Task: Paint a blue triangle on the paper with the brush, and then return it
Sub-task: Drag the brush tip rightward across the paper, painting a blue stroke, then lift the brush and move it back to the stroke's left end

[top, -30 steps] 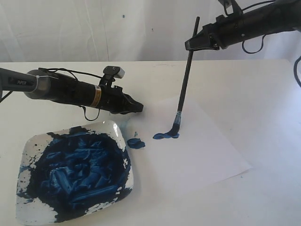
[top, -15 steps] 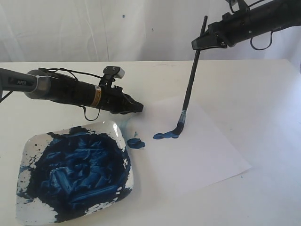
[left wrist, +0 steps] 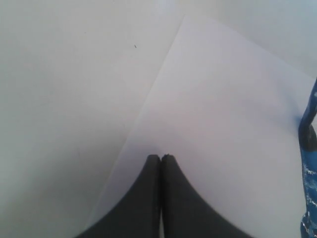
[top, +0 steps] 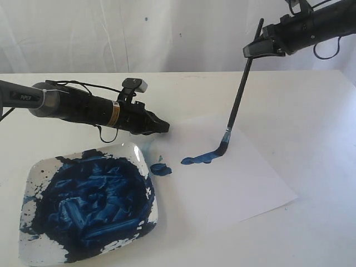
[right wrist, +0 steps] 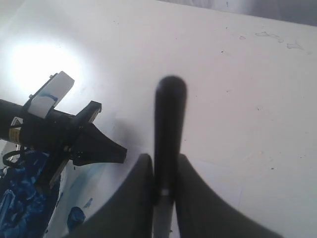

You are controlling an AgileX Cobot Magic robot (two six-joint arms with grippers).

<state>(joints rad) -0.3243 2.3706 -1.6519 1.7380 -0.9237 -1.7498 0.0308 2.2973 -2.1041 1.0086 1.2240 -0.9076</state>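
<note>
Right gripper (top: 250, 52), upper right of the exterior frame, is clamped on the brush (top: 238, 100) close to the handle's top end; the right wrist view shows both fingers pinching the black handle between them (right wrist: 162, 166), with the rounded end of the brush (right wrist: 169, 119) standing up past the jaws. The brush slopes down and to the left from the grip. Its blue-smeared ferrule and bent bristles meet the paper (top: 239, 178) at the right end of a short blue stroke (top: 199, 159), a thick, uneven line running roughly level; only this one side is drawn. The paper lies flat at centre right of the frame, turned at an angle to the table (top: 311, 111) edge. Left gripper (top: 165, 128), centre left, has its jaws pressed together with nothing between them. The left wrist view shows the meeting tips (left wrist: 160, 157) over the edge of the paper (left wrist: 223, 124); whether they press on the sheet cannot be told. Just left of the stroke, on the sheet, sits a small round paint blob (top: 161, 168). Beside it, at lower left, lies a square white plate (top: 32, 169) heavily smeared with dark blue paint, below the left arm.
</note>
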